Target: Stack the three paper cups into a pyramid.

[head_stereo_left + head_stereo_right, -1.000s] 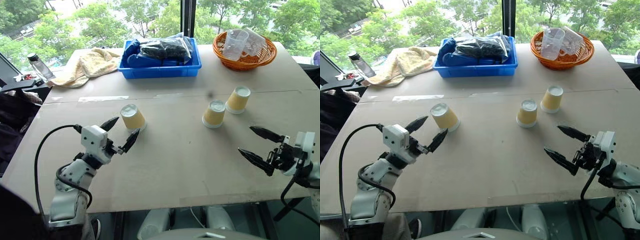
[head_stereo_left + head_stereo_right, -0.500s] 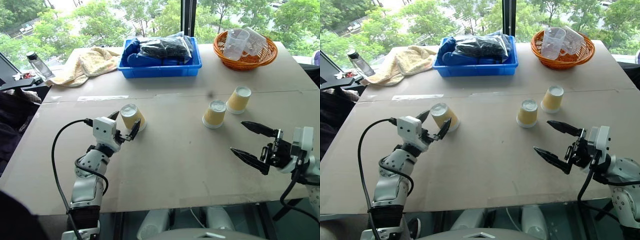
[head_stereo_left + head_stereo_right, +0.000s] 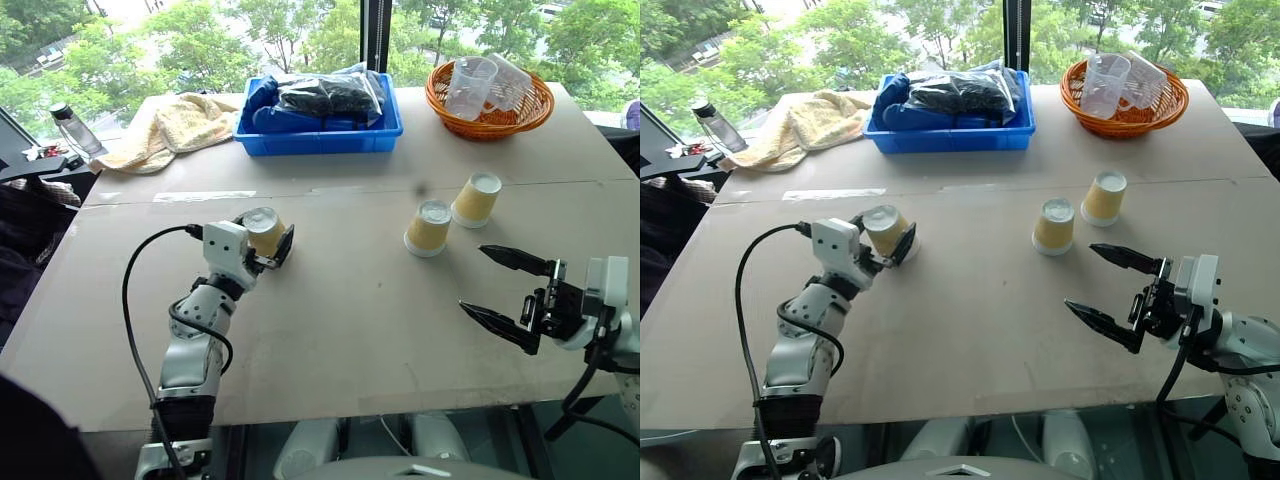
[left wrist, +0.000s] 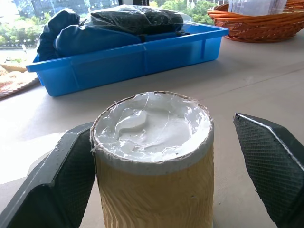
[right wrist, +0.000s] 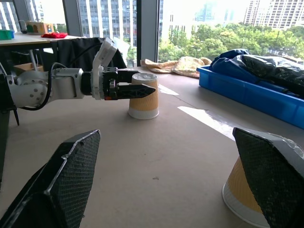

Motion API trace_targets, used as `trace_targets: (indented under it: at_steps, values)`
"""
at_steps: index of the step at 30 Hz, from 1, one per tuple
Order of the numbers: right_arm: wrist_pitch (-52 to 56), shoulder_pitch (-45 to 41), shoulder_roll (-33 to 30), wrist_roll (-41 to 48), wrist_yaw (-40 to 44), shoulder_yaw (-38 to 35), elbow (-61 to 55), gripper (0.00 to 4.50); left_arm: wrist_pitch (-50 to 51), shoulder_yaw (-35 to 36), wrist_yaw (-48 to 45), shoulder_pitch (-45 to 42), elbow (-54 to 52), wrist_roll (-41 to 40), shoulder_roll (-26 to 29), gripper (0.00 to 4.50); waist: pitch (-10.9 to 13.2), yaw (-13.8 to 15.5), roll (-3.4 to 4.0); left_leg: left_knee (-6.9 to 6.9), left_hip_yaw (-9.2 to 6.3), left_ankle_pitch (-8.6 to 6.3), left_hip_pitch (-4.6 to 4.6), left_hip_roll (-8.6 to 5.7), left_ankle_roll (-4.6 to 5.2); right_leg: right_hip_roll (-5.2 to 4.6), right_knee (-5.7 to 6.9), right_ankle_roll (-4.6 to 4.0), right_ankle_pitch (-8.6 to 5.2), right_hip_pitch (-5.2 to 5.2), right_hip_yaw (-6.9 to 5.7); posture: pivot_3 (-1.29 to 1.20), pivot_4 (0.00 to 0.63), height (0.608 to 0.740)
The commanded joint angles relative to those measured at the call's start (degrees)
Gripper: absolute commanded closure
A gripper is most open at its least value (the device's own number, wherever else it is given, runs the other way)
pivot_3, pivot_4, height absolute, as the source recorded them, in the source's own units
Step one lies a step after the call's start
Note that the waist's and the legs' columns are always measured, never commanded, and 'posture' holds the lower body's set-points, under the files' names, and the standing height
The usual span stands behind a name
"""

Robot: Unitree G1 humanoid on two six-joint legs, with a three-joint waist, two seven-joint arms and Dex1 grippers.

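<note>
Three tan-yellow paper cups stand upside down on the table: the left cup, the middle cup and the right cup, the last two close together. My left gripper is open and straddles the left cup. One finger sits right against the cup's side and the other finger stands a little off. My right gripper is open and empty above the table, nearer to me than the middle cup.
A blue tray of dark bags sits at the back centre. An orange basket with clear plastic cups is at the back right. A towel and a bottle are at the back left. The table's near edge runs below both arms.
My left gripper has moved forward from short of the left cup to either side of it, still open. My right gripper has drifted slightly inward, still open.
</note>
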Motion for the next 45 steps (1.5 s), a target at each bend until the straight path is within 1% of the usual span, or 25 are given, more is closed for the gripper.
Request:
trace_targets:
  at_steps: [1,2,4,5,6,7,11,13,17,21,25,31,32,33,34,35,37,39,42,45]
  values:
    - [-0.11,-0.54,-0.8,-0.1,-0.59,-1.09,-1.65,0.09,-0.71,-0.01,0.45,-0.24,-0.28,-0.03,-0.28,0.0,0.0,0.02,0.0,0.0,0.0,0.0,0.0,0.0,0.0,0.0,0.0,0.0,0.0,0.0,0.0,0.0,0.15,0.74]
    - [-0.01,-0.63,-0.83,-0.12,-0.75,-1.01,-1.73,0.0,-1.1,0.01,0.27,-0.2,0.13,0.0,-0.3,0.54,0.0,0.03,0.0,0.0,0.0,0.0,0.0,0.0,0.0,0.0,0.0,0.0,0.0,0.0,0.0,0.0,0.15,0.74]
    - [0.22,-0.76,-0.89,-0.12,-1.19,-0.88,-2.02,0.0,-1.93,0.23,-0.1,-0.22,1.16,-0.02,-0.23,1.27,0.0,0.04,0.0,0.0,0.0,0.0,0.0,0.0,0.0,0.0,0.0,0.0,0.0,0.0,-0.01,0.0,0.15,0.74]
    - [0.35,-0.86,-0.94,-0.09,-1.47,-0.82,-2.17,0.0,-2.27,0.35,-0.27,-0.36,1.74,-0.1,-0.17,1.8,0.0,0.04,0.0,0.0,0.0,0.0,0.0,0.0,0.0,0.0,0.0,0.0,0.0,0.0,-0.01,0.0,0.15,0.74]
    - [0.47,-0.95,-1.0,-0.02,-1.71,-0.8,-2.3,0.0,-2.63,0.45,-0.46,-0.52,2.36,-0.2,-0.12,2.1,0.0,0.05,0.0,0.0,0.0,0.0,0.0,0.0,0.0,0.0,0.0,0.0,0.0,0.0,-0.01,0.0,0.15,0.74]
    - [0.49,-1.02,-1.03,-0.03,-1.91,-0.83,-2.39,0.0,-2.98,0.5,-0.71,-0.71,2.97,-0.37,-0.11,2.11,0.0,0.05,0.0,0.0,0.0,0.0,0.0,0.0,0.0,0.0,0.0,0.0,0.0,0.0,-0.01,0.0,0.15,0.74]
    - [0.82,-0.96,-0.96,0.57,-2.63,-1.32,-2.62,0.0,-4.54,-0.32,-4.04,-1.87,5.1,-1.8,-0.02,2.11,0.0,0.11,0.0,0.01,0.0,0.0,0.02,0.0,0.0,-0.01,0.02,0.0,0.0,0.0,-0.01,0.0,0.15,0.74]
    - [0.6,0.47,-0.91,0.92,-2.4,-2.39,-2.53,0.0,-4.16,-2.68,-9.08,-2.27,3.86,-3.97,0.01,2.11,0.0,0.24,0.0,0.01,-0.01,0.0,0.02,0.0,0.0,-0.01,0.02,0.0,0.0,0.0,-0.04,0.0,0.15,0.74]
    - [-0.65,4.03,-1.03,0.86,-1.05,-5.35,-1.25,0.0,-1.38,-10.69,-21.03,-2.31,-1.29,-6.74,1.54,2.11,0.0,0.61,-0.01,0.02,-0.03,0.0,-0.03,-0.03,0.01,-0.05,-0.05,0.0,0.0,0.01,-0.06,0.0,0.15,0.74]
    - [-1.47,6.77,-0.9,0.98,0.75,-7.48,-0.01,0.0,0.0,-17.42,-28.26,-4.23,-3.52,-5.97,3.28,2.11,0.0,0.13,0.0,0.01,-0.03,0.0,-0.03,-0.01,0.01,-0.02,-0.04,0.0,0.0,0.02,-0.03,0.0,0.15,0.74]
    - [-2.33,7.87,-0.47,0.6,1.62,-8.01,0.78,0.0,-1.01,-20.82,-31.55,-7.57,-0.89,-4.65,3.09,2.11,0.01,-0.23,0.01,0.0,-0.03,0.01,0.02,0.01,0.0,0.02,0.04,0.0,0.0,0.02,0.0,0.0,0.15,0.74]
    - [-2.94,7.98,0.02,0.37,1.16,-8.2,1.01,0.0,-4.35,-21.81,-33.04,-9.53,3.29,-3.01,2.32,2.11,0.01,0.0,0.0,0.01,-0.02,0.01,0.02,0.01,0.0,0.02,0.02,0.0,0.0,0.02,0.0,0.0,0.15,0.74]
    - [-2.82,7.93,0.07,0.36,0.85,-8.13,0.69,0.0,-4.88,-21.97,-33.92,-9.57,3.43,-3.34,2.33,1.07,0.01,0.04,-0.01,0.01,-0.02,0.01,0.02,0.0,0.0,0.01,0.0,0.0,0.0,0.02,0.01,0.0,0.15,0.74]
    - [-2.67,7.92,0.11,0.36,0.54,-8.09,0.31,0.0,-5.17,-21.97,-34.45,-9.51,3.32,-3.64,2.33,0.59,0.01,0.04,-0.01,0.02,-0.02,0.01,0.01,0.0,0.0,0.01,0.0,0.0,0.0,0.02,0.0,0.0,0.15,0.74]
    - [-2.52,7.91,0.11,0.43,0.32,-8.05,0.01,0.0,-5.35,-21.92,-34.75,-9.47,3.13,-3.82,2.35,0.22,0.01,0.02,-0.01,0.02,-0.02,0.01,0.01,0.0,0.0,0.0,0.0,0.0,0.0,0.02,0.0,0.0,0.15,0.74]
    - [-2.31,7.77,0.12,0.66,0.07,-8.01,-0.17,0.0,-5.77,-21.56,-34.45,-9.66,2.99,-3.68,2.29,0.07,0.02,0.02,-0.01,0.02,-0.02,0.01,0.01,0.0,0.0,0.0,0.0,0.0,0.0,0.02,0.01,0.0,0.15,0.74]
    - [-2.04,7.48,0.32,1.07,-0.61,-8.0,-0.27,0.0,-6.15,-20.72,-33.51,-10.08,2.57,-3.41,2.18,0.07,0.02,0.02,-0.01,0.01,-0.02,0.01,0.01,0.0,0.0,0.01,0.01,0.0,0.0,0.02,0.01,0.0,0.15,0.74]
    - [-1.95,6.6,0.85,-0.21,-2.71,-7.48,0.14,0.0,-4.75,-19.6,-33.9,-10.14,0.34,-5.49,2.71,0.07,0.02,-0.01,-0.01,0.01,-0.02,0.01,0.01,0.0,0.0,0.01,0.01,0.0,0.0,0.02,0.01,0.0,0.15,0.74]
    - [-1.39,3.87,2.51,-5.76,-9.56,-5.12,0.93,0.0,0.38,-16.91,-34.32,-10.0,-5.82,-10.66,4.68,0.07,0.04,-0.22,-0.05,0.02,-0.02,0.01,0.0,0.0,0.0,0.01,0.02,0.0,0.0,0.0,0.02,0.0,0.15,0.74]
    - [0.46,-0.16,4.95,-10.63,-16.94,-1.99,1.32,0.0,8.75,-12.62,-33.07,-10.96,-12.18,-17.48,7.95,0.07,0.04,-0.24,-0.03,0.01,-0.02,0.01,0.01,0.02,-0.01,0.04,0.05,0.0,0.0,-0.02,0.03,0.0,0.15,0.74]
